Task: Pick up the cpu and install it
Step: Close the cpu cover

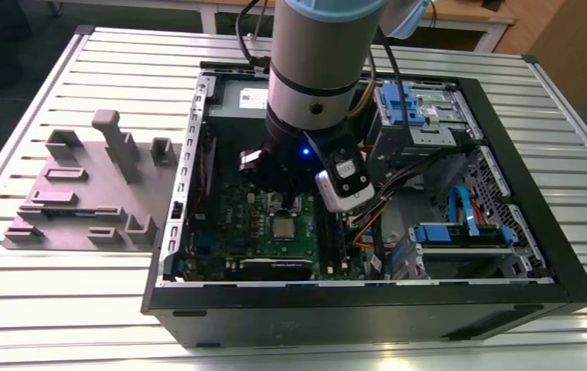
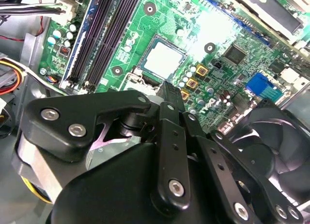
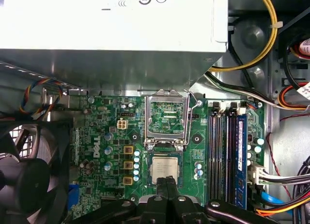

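We see the cpu (image 3: 165,169) lying flat with its silver top up, inside the dark border of its socket on the green motherboard (image 3: 109,137). In the second wrist view the cpu (image 2: 162,59) is a pale square surrounded by that same green motherboard (image 2: 232,35). In the exterior view the cpu (image 1: 284,226) sits low in the board, just beneath the arm.

The hinged metal socket frame (image 3: 167,94) is swung open and stands just beside the cpu, between it and the large grey power-supply box (image 3: 111,25). The end effector (image 3: 167,181) hangs right at the cpu's edge. Its two black fingers are pressed together and we see nothing held between them. In the second wrist view the end effector (image 2: 170,88) points its joined tips at the socket's rim, and we cannot tell whether they touch it.

Long dark memory slots (image 3: 223,151) run along one side of the socket, and a black fan (image 3: 29,171) sits on the other.

The arm (image 1: 314,77) reaches down into an open black computer case (image 1: 376,305), which lies on a slatted metal counter (image 1: 66,309). On the counter, at the exterior view's left and apart from the case, stands a grey fixture (image 1: 76,193) with raised blocks.
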Available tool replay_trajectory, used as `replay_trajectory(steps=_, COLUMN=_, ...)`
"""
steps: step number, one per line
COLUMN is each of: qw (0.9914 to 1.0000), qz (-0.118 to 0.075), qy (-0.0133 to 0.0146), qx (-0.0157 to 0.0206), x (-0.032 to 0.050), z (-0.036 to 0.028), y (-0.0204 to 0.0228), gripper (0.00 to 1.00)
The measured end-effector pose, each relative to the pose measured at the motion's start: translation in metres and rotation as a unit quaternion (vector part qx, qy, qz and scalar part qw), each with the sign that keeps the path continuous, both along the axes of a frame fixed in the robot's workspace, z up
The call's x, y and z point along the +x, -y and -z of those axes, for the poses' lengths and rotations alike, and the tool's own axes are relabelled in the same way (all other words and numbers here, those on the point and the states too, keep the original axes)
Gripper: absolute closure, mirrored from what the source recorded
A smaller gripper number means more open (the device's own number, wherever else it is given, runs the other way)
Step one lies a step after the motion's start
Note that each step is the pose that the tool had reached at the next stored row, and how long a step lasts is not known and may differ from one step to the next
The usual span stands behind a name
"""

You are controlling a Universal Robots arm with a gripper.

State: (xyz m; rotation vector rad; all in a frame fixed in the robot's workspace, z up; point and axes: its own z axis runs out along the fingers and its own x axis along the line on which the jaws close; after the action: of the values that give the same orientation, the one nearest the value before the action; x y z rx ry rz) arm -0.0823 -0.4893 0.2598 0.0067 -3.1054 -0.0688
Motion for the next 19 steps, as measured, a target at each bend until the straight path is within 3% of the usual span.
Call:
replay_trajectory(steps=2, qw=1.0, qz=-0.003, qy=-0.0001, qx=-0.0002, x=0.0, z=-0.0001, y=0.0002, gripper=0.89)
replay_trajectory(steps=7, qw=0.99891, qz=-0.047, qy=0.0, qx=-0.0001, x=0.0, z=0.0001, y=0.0002, gripper=0.89)
replay_trajectory(steps=9, qw=0.99791, qz=-0.065, qy=0.0, qx=-0.0001, x=0.0, z=0.0001, y=0.0002, gripper=0.89)
replay_trajectory(steps=13, qw=0.99497, qz=-0.1, qy=0.0011, qx=-0.0002, x=0.0, z=0.0003, y=0.0002, gripper=0.89)
replay_trajectory(steps=14, qw=0.99433, qz=-0.106, qy=0.0035, qx=-0.0005, x=0.0, z=0.0004, y=0.0002, gripper=0.89)
replay_trajectory(steps=16, qw=0.99321, qz=-0.116, qy=0.0125, qx=-0.0013, x=0.0, z=0.0006, y=0.0003, gripper=0.89)
replay_trajectory(steps=19, qw=0.99053, qz=-0.136, qy=0.0217, qx=-0.0021, x=0.0, z=0.001, y=0.0003, gripper=0.89)
